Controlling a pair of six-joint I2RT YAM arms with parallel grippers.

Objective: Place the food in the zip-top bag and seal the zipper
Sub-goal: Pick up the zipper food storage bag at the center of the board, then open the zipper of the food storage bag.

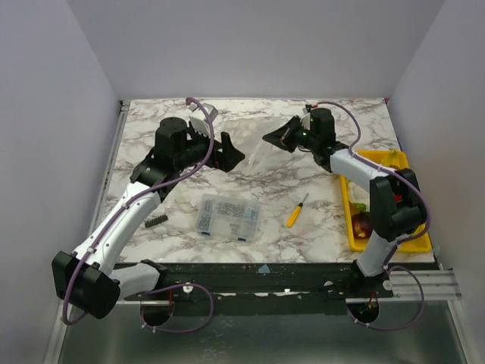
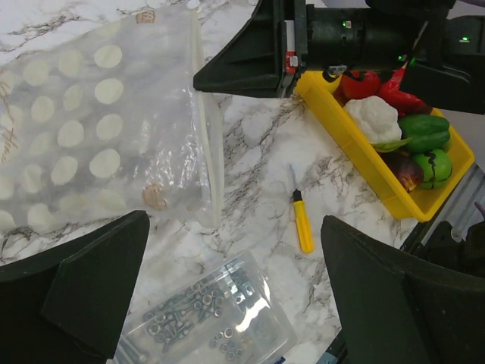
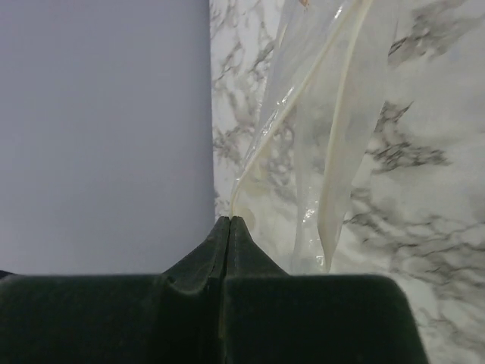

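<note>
left gripper (image 1: 232,155): wide open, over table (image 1: 318,227) | right gripper (image 3: 229,221): shut, pinching zipper (image 2: 208,152) at bag (image 2: 83,121) rim | bag: on marble, between grippers | food (image 2: 377,115): in yellow tray (image 2: 356,150), right side

You have on the marbled counter (image 1: 303,243): zip-top bag (image 2: 98,129), upper centre; clear parts box (image 1: 227,214), lower centre; yellow-handled screwdriver (image 1: 295,212) beside it; yellow tray (image 2: 356,148), right edge.
</note>
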